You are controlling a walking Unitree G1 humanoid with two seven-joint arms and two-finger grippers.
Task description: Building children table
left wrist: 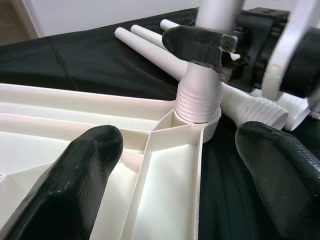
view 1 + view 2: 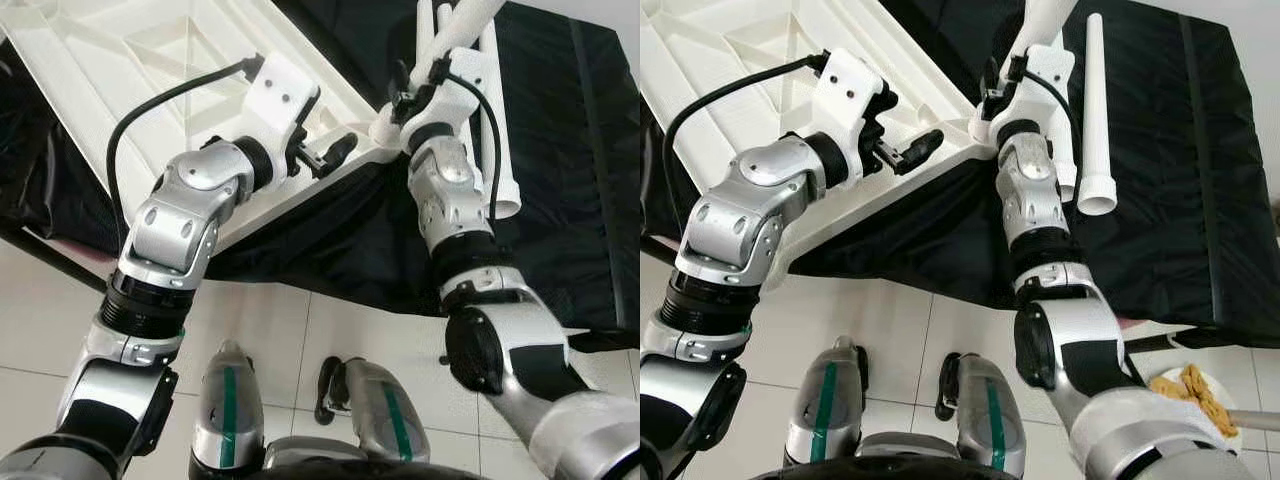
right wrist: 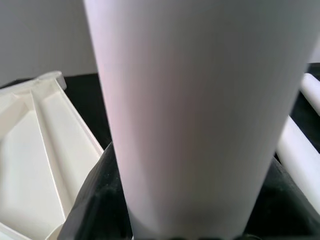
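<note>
Two grippers are at work on the inverted tabletop (image 2: 150,70), which lies rib-side up on a black sheet (image 2: 1180,170), filling the 10 o'clock part of the head view. Left gripper (image 2: 325,155), at about 11 o'clock from centre, has its fingers spread apart over the tabletop's edge, holding nothing. Just toward 1 o'clock from it, the corner socket (image 1: 197,117) holds the threaded end of a white leg (image 1: 212,30), standing nearly upright. Right gripper (image 2: 1002,85) is clamped round that leg just above the threads. Spare legs (image 2: 1097,120) lie on the sheet at 1 o'clock.

Step in hand, by my reading: screwing this leg into its socket. Threads remain exposed, so the next move likely calls for further turning, with the tabletop steadied.
</note>
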